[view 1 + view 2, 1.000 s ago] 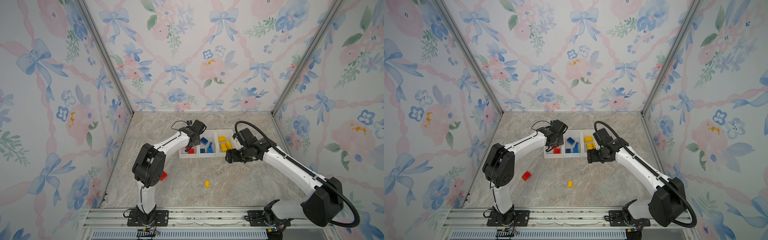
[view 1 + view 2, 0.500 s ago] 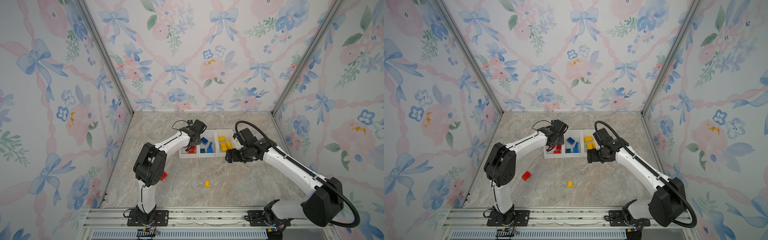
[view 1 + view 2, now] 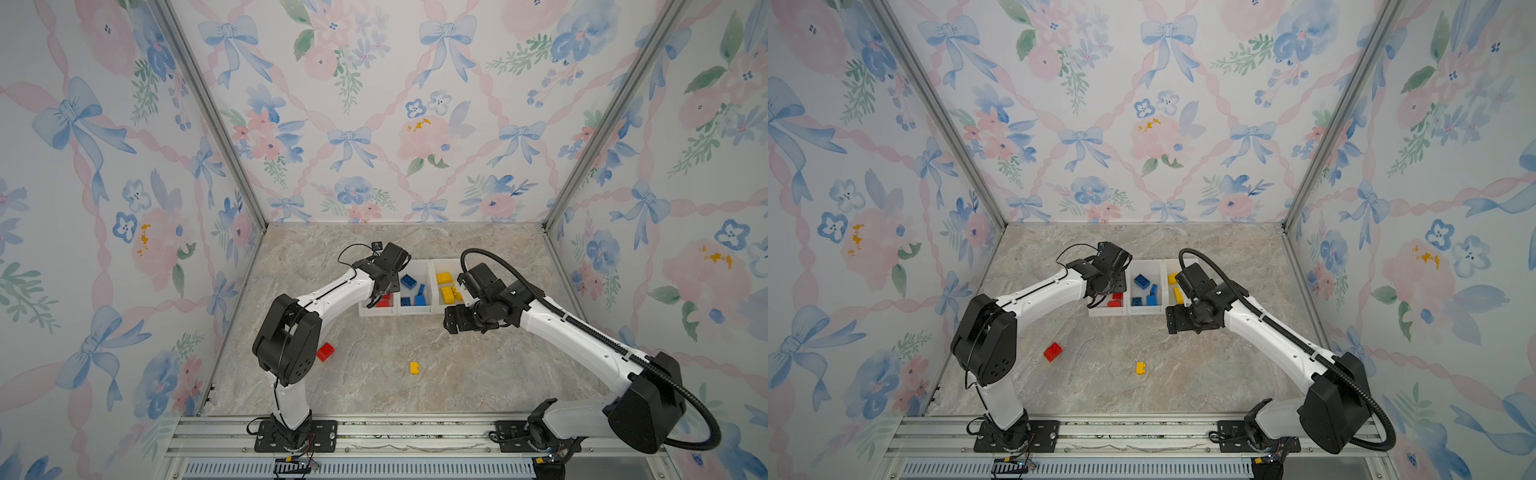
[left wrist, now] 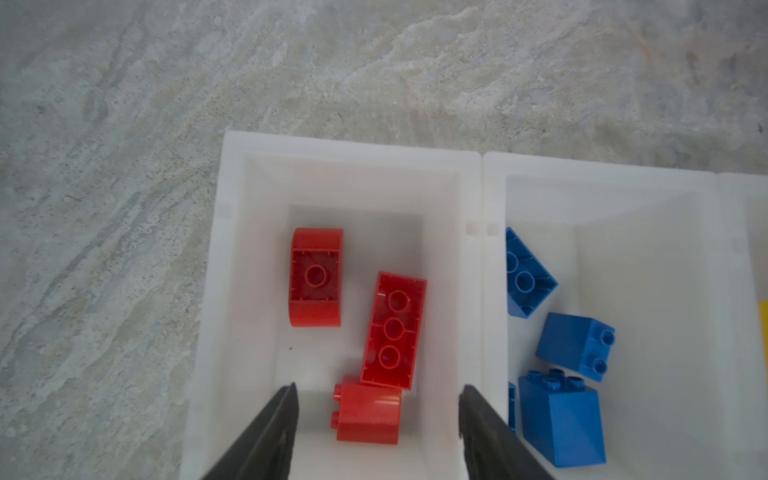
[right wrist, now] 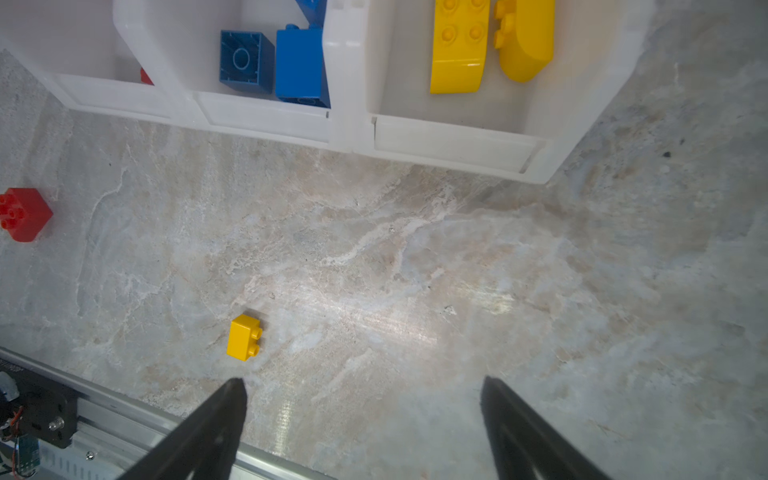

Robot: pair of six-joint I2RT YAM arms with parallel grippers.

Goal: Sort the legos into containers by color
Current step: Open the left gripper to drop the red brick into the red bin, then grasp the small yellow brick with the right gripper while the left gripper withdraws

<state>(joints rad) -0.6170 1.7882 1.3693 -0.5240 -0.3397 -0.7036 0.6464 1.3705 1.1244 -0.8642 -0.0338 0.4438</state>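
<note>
Well on with the sorting, by the look of it: three red bricks (image 4: 394,330) lying in the red bin (image 4: 353,145), several blue bricks (image 4: 575,347) in the blue bin (image 4: 602,168) next to it, yellow bricks (image 5: 457,45) in the yellow bin (image 5: 457,139) at the other end of the row. Left to do, judging from the table (image 3: 498,374): one loose red brick (image 3: 325,351) beside the left arm's elbow and one loose yellow brick (image 3: 414,368) out in the open, both well apart from the bins. Left claw (image 4: 378,387): parted moderately, hanging over the red bin, gripping nothing, touching nothing, with a rounded red brick (image 4: 368,411) lying free on the bin floor below the gap. Right claw (image 5: 362,381): spread wide, empty, hovering above bare table in front of the yellow bin, the loose yellow brick nearby and untouched.
</note>
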